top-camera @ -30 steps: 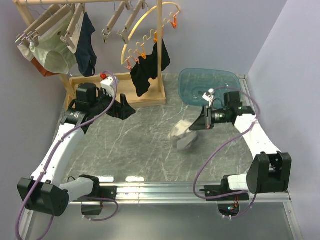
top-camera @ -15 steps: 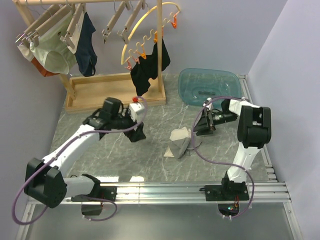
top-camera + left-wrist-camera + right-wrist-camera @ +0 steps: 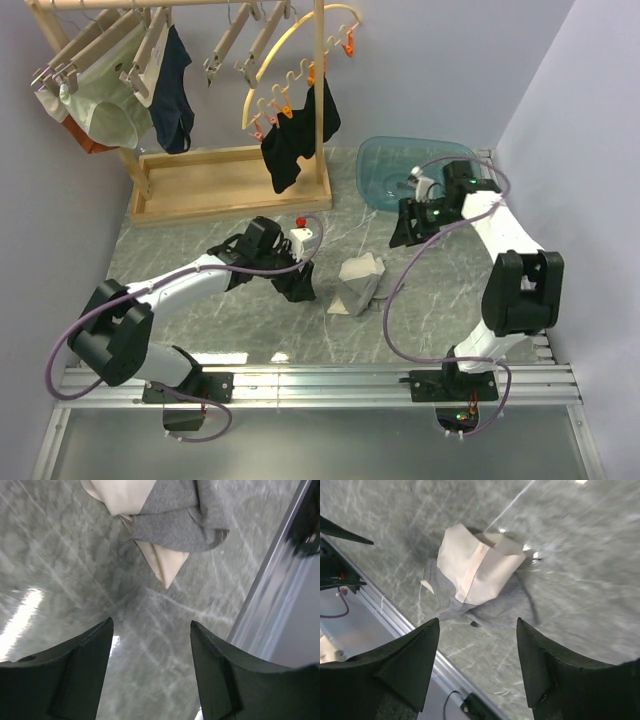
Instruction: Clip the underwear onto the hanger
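While the underwear [image 3: 358, 285] [image 3: 170, 510] [image 3: 475, 580] lay crumpled on the table [image 3: 450, 300] just right of centre, grey and beige folds both showing, the left gripper [image 3: 303, 293] [image 3: 150, 630] hovered just to its left, jaws spread wide, nothing between them. The right gripper [image 3: 400, 238] [image 3: 477, 625] hung on the far right side of it, near the blue basin [image 3: 415, 170], also wide open and empty. The hanger [image 3: 232, 40] was on the rack [image 3: 320, 100] at the far left, well apart from the cloth.

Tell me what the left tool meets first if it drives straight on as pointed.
Likely the crumpled underwear: the open left tool points at its near corner. Depth is unclear, so it could touch the marble table just short of it.
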